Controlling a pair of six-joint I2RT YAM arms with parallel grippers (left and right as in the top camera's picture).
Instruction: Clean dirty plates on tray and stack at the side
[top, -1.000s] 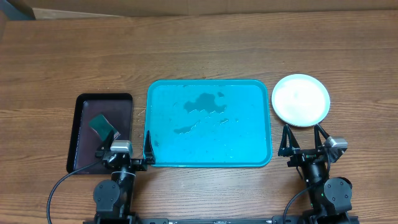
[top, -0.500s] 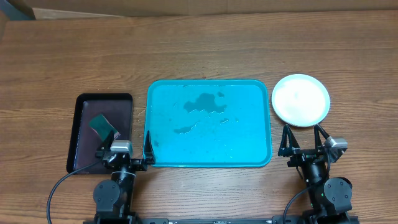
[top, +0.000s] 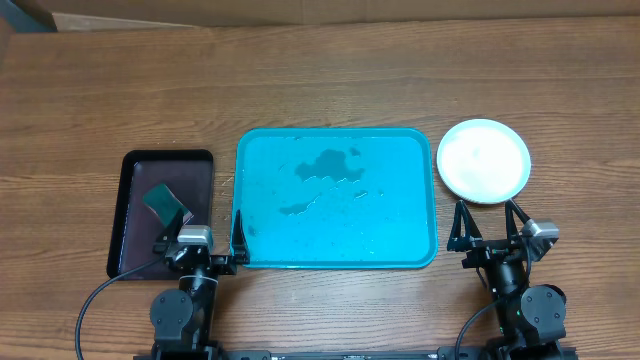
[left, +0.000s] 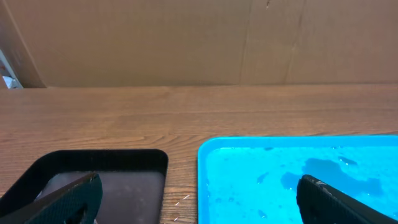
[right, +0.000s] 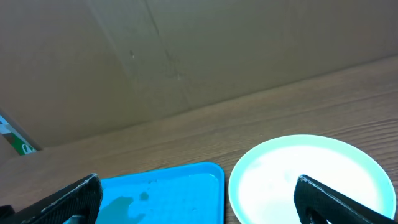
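A wooden table (top: 320, 90) carries the turquoise tray (top: 400, 225) at its centre, with no plate on it and only dark blotches (top: 328, 165) across its floor. Left of it, just apart, lies a narrow black tray (top: 135, 190). A white plate (top: 484, 160) with a pale mint rim sits on the bare wood just off the turquoise tray's far right corner; whether others are stacked beneath it cannot be told from above.

Both arms are folded low at the table's near edge, wrists pointing away across the table. The left gripper (left: 200, 202) is spread wide and holds nothing, one finger over the black tray and the other over the turquoise tray's left rim. The right gripper (top: 487, 222), equally wide and holding nothing, hangs just short of the plate's near edge. A dark green sponge (top: 163, 203) rests tilted in the black tray.

Over the past second, neither arm nor any object has shifted.
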